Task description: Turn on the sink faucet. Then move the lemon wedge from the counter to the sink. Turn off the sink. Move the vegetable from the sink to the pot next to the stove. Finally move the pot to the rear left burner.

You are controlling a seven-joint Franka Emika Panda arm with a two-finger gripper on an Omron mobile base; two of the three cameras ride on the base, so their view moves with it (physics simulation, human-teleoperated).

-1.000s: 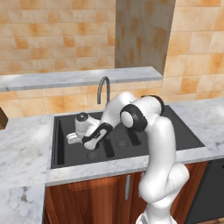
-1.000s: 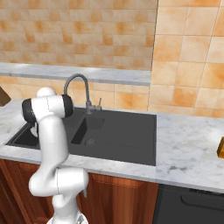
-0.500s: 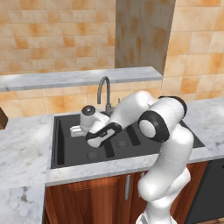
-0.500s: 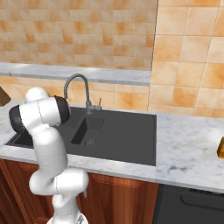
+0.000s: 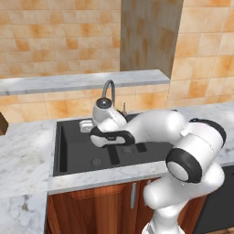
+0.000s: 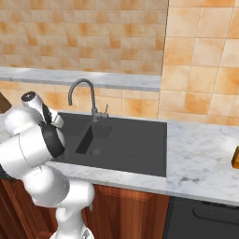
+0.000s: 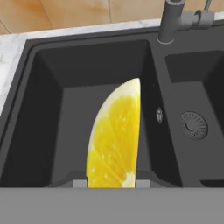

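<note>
While the white arm reaches across from the 4 o'clock corner of the left base view, its fingers [image 7: 111,183] sit above the black double-basin sink [image 5: 68,162], closed to a narrow gap on the lemon wedge [image 7: 114,140], whose yellow flesh rises from between the two dark tips in the hand view. Seen along the hand, the wedge hangs over one basin of the sink, which shows bare black walls and floor around the fruit. A divider runs at about 3 o'clock of the wedge, and beyond it lies the other basin with its round drain [image 7: 194,125]; nothing shows lying in the visible part of that basin. At 1 o'clock in that view the dark grey sink faucet [image 7: 171,21] stands on the sink's rear ledge, with its small lever at its side. From the left base camera the faucet [image 5: 108,90] arches up just behind the wrist, and a drain [image 5: 96,161] shows in the nearer basin at 7 o'clock of the hand. From the right base camera the gooseneck [image 6: 83,92] stands at the back of the sink [image 6: 140,149], and the marble bench [image 6: 205,154] runs off toward 3 o'clock.
</note>
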